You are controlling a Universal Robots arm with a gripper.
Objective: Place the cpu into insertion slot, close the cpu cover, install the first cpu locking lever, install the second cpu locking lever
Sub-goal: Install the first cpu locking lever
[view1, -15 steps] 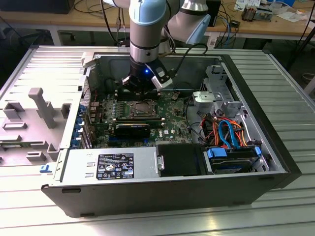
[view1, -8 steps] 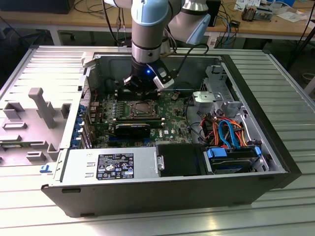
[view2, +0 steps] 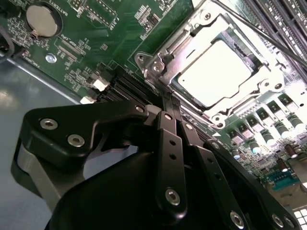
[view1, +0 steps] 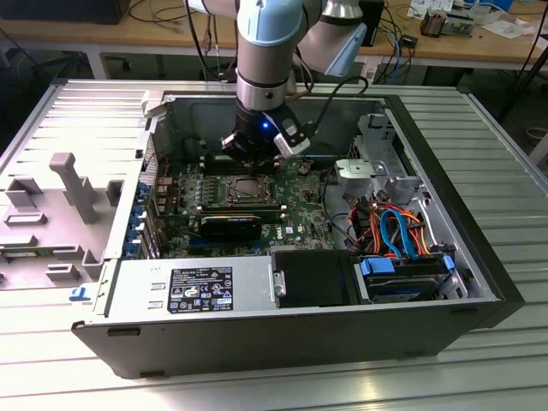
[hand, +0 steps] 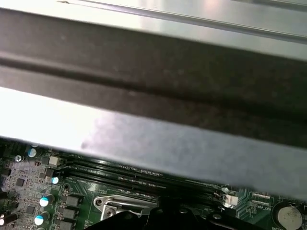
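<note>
Prob. electronics lab: open PC case (view1: pixel 479 257), cable-strewn workbench (view1: pixel 171 34).

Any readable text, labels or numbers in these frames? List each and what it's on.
Power supply label: print too small to read.
Motherboard silkscreen, second wrist view: blurred, unreadable.
White mark on the board, exterior view: too small to read.
Nothing legible to quote.

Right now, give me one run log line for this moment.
gripper: shut, empty, by socket edge | cpu: seated in insertion slot | cpu cover: closed over cpu | levers: cannot tell
</note>
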